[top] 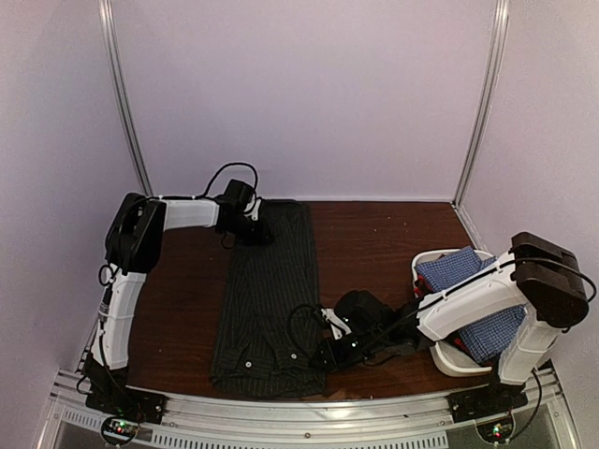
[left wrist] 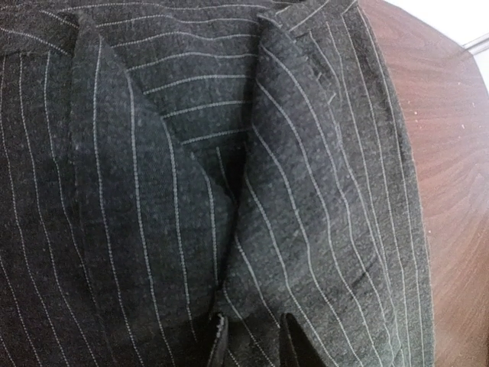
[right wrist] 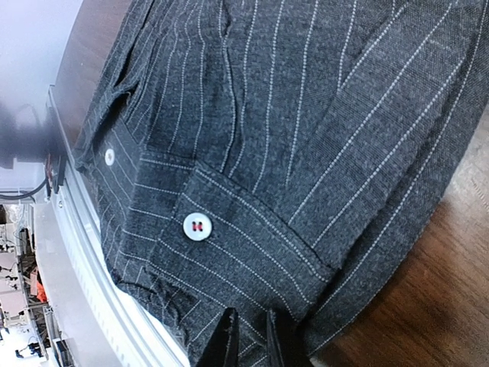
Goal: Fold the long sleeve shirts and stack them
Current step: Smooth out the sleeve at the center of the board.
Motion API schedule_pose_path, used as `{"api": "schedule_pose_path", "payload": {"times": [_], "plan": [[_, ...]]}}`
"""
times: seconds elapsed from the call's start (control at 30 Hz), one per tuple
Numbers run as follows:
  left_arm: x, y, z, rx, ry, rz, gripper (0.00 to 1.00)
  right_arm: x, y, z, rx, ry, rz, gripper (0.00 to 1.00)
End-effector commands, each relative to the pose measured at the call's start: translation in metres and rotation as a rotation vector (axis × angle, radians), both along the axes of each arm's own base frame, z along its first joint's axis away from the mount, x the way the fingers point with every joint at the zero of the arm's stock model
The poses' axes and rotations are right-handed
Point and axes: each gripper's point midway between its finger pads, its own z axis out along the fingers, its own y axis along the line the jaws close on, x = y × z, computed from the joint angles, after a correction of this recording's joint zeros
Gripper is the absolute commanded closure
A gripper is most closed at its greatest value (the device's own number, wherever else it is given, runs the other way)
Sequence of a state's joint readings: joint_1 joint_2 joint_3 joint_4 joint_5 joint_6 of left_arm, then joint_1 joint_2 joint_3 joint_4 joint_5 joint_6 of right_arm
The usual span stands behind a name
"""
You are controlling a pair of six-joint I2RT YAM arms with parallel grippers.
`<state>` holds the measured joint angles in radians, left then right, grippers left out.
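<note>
Item: black shirt (top: 267, 299), lying as a long strip on the table (top: 374, 234). Your left gripper (top: 255, 232) is part open at its far end and your right gripper (top: 328, 355) at its near corner, probably to fold end over end. Also one checked shirt (top: 459, 271), waiting in the tub (top: 449, 360).

1. Two shirts can be seen: one black shirt (top: 267, 299) with thin stripes on the left, and one blue shirt (top: 459, 267) on the right.
2. One white tub (top: 452, 363), on the right.
3. Two robot arms: the left arm (top: 122, 318) and the right arm (top: 468, 304).
4. One brown table (top: 374, 238).
5. Two white buttons (right wrist: 197, 226) show on the black shirt, at its near end.
</note>
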<state>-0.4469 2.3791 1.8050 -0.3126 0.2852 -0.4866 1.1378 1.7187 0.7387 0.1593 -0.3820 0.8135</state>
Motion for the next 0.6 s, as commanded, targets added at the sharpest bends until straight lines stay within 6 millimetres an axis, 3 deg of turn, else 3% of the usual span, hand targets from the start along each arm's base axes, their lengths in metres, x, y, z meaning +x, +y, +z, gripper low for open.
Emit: {"api": "schedule_pose_path", "payload": {"times": [0.0,0.2,0.33,0.4,0.57], "plan": [[0.012,-0.004,0.014,0.013,-0.033,0.011,0.75,0.002,-0.003,0.018,0.009,-0.042,-0.011,0.84],[0.016,-0.003,0.067,-0.005,-0.107,0.013,0.73,0.026,-0.006,0.059,0.030,-0.142,-0.057,0.76],[0.005,0.005,0.099,-0.012,-0.142,0.026,0.72,0.048,-0.008,0.078,0.045,-0.193,-0.093,0.70],[-0.005,0.011,0.103,-0.010,-0.137,0.039,0.72,0.063,-0.003,0.084,0.058,-0.208,-0.105,0.69],[-0.043,0.023,0.089,-0.036,-0.080,0.043,0.72,0.098,0.018,0.094,0.113,-0.236,-0.120,0.68]]}}
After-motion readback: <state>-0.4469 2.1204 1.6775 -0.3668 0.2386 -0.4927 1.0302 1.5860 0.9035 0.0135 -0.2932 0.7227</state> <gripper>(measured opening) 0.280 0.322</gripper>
